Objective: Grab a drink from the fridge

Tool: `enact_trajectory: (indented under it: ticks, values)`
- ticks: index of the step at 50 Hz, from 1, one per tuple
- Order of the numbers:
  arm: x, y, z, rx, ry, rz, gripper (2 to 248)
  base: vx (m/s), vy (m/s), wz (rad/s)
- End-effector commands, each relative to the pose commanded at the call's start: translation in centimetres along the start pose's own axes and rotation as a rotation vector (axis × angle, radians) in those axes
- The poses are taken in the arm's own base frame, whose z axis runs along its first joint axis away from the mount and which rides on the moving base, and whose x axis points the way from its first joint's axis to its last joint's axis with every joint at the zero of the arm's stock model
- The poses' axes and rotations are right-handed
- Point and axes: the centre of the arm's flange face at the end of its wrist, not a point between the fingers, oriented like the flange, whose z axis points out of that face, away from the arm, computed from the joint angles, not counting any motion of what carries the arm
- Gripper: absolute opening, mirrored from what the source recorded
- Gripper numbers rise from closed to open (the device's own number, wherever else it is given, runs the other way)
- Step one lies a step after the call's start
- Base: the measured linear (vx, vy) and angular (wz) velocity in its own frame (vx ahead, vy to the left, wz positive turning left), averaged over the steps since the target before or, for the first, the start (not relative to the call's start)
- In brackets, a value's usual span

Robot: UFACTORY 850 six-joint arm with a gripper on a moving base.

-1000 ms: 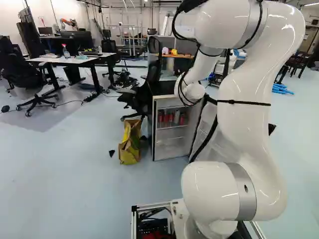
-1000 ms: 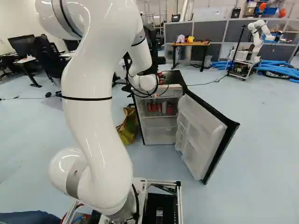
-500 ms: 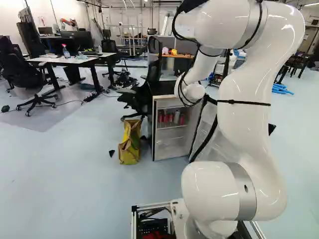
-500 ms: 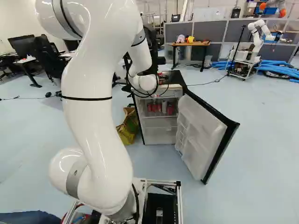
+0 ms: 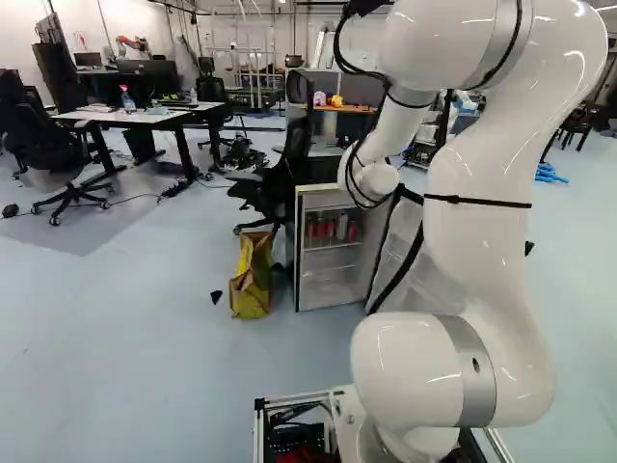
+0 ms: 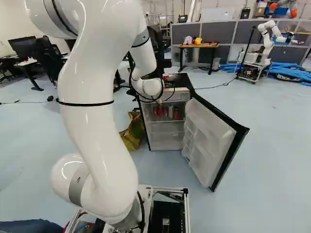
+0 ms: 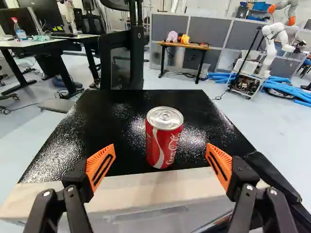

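One red can (image 7: pixel 164 138) upright on fridge top (image 7: pixel 107 116), near front edge (image 7: pixel 146 191), around mid-width. Your hand (image 7: pixel 161 145) released, empty, can roughly centred ahead. Advance off-centre and one orange pad (image 7: pixel 100 158) could knock can over; dip too low, fingers (image 7: pixel 222 160) may hit front edge; close too early, tips may squeeze can away from you.

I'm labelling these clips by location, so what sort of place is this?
Probably a robotics lab or workshop: another robot arm on a cart, desks with screens, and a mini fridge standing on open floor.
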Motion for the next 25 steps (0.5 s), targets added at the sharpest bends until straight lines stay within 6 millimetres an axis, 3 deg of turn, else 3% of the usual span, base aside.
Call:
enact_trajectory:
  ticks: [25]
  values:
    - [-1.2,1.3,-4.3,-0.032,-0.03,0.014,247,0.0,0.0,0.0]
